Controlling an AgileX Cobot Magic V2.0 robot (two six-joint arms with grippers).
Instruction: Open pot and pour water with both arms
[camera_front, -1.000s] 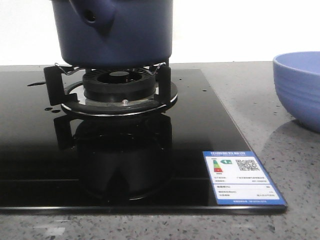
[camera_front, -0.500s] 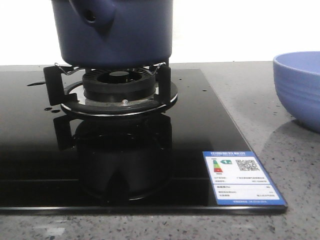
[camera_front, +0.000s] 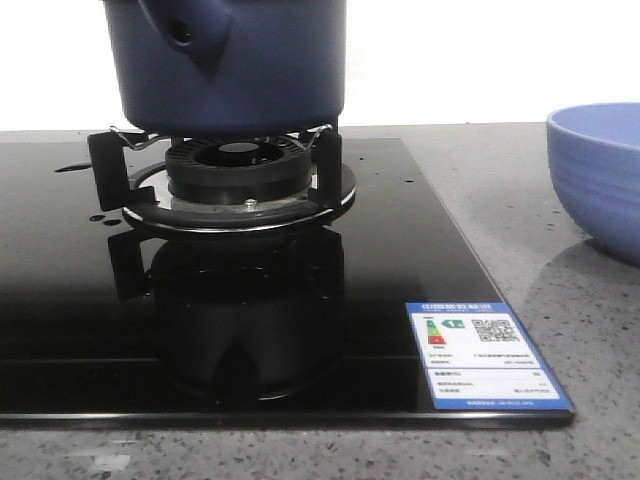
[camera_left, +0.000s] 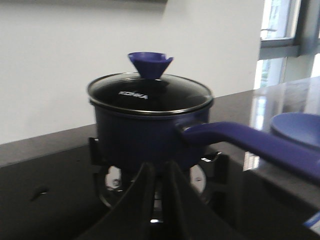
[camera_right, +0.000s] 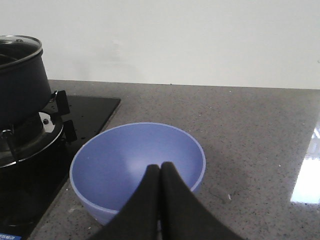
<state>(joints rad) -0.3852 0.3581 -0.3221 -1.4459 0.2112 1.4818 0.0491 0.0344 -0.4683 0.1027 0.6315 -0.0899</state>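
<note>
Flanking the lidded pot (camera_front: 225, 65): bowl (camera_front: 598, 180) (empty).

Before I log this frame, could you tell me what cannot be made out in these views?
- Front view: the pot is cut off by the top edge, so its lid is unseen.
- Front view: the label print is too small to read.
- Left wrist view: the pot's contents are hidden by the dark lid.
- Right wrist view: the bowl floor is partly hidden by the right gripper.
</note>
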